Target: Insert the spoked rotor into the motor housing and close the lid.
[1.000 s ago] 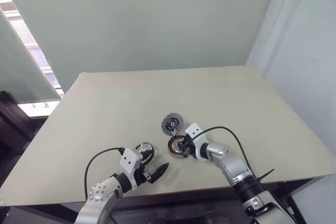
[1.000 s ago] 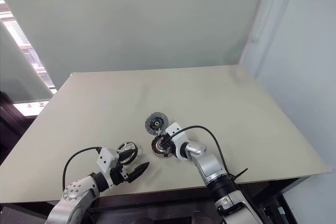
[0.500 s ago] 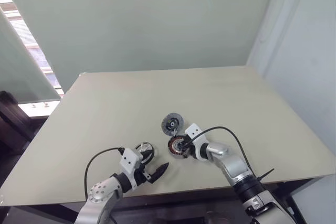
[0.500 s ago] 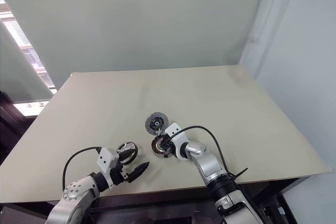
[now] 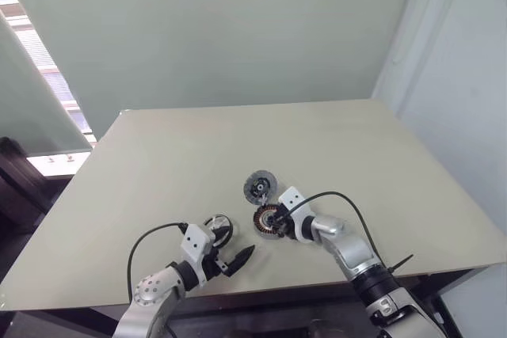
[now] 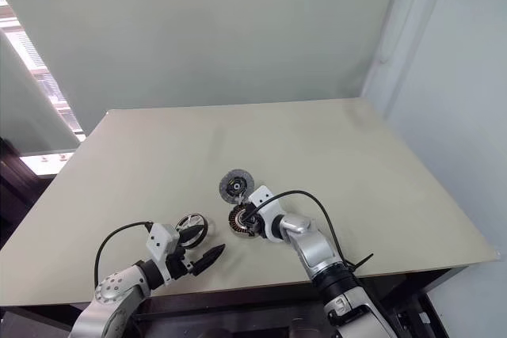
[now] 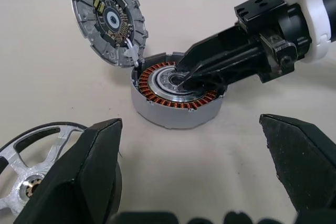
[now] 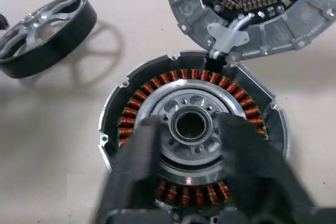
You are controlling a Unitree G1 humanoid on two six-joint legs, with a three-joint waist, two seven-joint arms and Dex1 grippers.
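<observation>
The motor housing (image 7: 176, 96) sits flat on the beige counter (image 5: 356, 156), near its front edge and roughly in the middle from side to side. Its ring of copper windings faces up around a silver centre with a dark round hole.

The right tool (image 7: 195, 76) reaches over the housing from the right, its two black fingers (image 8: 142, 166) lying low across the silver centre, one on each side of the middle hole with a clear gap between them. They are parted and hold nothing. Whether the tips touch the metal cannot be told.

The lid (image 7: 109, 18) lies just behind the housing, its edge touching or nearly touching the housing's rim. It is tilted, with its inner face showing: a dark hub, small components and a ribbed grey rim. A short pale wire (image 8: 229, 31) runs from the lid toward the housing's edge.

The spoked rotor (image 6: 191, 228) rests on the counter to the left of the housing, apart from it, just beside the left tool. Its dark rim and silver spokes face up.

The left tool (image 5: 232, 261) is at the counter's front edge, pointing toward the housing, its black fingers (image 7: 100, 171) spread wide and empty.
</observation>
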